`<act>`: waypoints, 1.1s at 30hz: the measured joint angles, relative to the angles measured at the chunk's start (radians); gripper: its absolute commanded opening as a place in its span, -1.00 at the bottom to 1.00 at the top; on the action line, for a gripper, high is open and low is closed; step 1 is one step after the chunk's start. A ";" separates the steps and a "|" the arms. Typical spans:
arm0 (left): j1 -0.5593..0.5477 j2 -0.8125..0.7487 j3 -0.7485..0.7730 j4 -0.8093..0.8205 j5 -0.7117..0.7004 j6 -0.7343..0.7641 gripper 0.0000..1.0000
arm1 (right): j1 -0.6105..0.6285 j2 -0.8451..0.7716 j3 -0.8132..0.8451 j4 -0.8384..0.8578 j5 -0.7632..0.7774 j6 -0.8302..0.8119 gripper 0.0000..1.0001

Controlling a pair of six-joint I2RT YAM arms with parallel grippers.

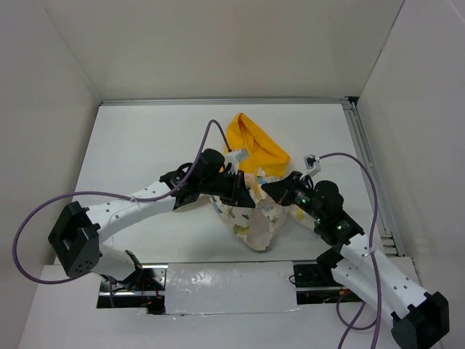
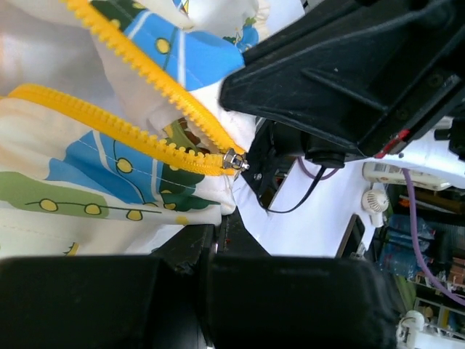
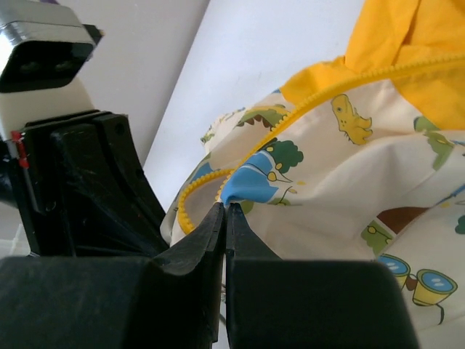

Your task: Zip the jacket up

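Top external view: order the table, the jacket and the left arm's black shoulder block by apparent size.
Largest to smallest:
1. table
2. jacket
3. left arm's black shoulder block
None look alike.

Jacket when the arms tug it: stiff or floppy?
Probably floppy: the jacket lies crumpled and bunches where the right gripper pinches it. Likely light, since the fabric looks thin, so it may drag across the table rather than resist. The zipper teeth curve loosely and may buckle unless held taut.
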 measured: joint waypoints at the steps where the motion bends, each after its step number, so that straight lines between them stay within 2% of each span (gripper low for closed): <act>1: -0.006 0.000 -0.005 0.002 -0.005 0.002 -1.00 | -0.005 0.002 0.000 -0.013 -0.007 0.006 -1.00; 10: -0.050 0.000 -0.009 0.010 -0.036 0.074 -1.00 | -0.053 0.011 0.000 -0.047 -0.085 0.060 -1.00; 12: -0.048 0.000 -0.009 0.006 -0.032 0.075 -1.00 | -0.057 0.017 0.000 -0.049 -0.099 0.061 -0.91; 14: -0.034 0.004 -0.009 0.002 -0.013 0.073 -1.00 | -0.059 0.026 0.000 -0.055 -0.107 0.060 -0.74; 16: -0.011 0.022 -0.008 -0.007 0.014 0.070 -1.00 | -0.063 0.040 0.002 -0.067 -0.109 0.053 -0.68; 24: 0.000 0.165 0.018 -0.218 0.152 0.076 -1.00 | -0.082 0.144 0.023 -0.099 -0.029 -0.043 -0.45; 30: 0.002 0.196 0.047 -0.290 0.188 0.074 -1.00 | -0.037 0.165 0.060 -0.212 0.033 -0.114 -0.02; 33: 0.004 0.213 0.079 -0.331 0.188 0.070 -1.00 | 0.022 0.170 0.131 -0.298 0.096 -0.161 0.10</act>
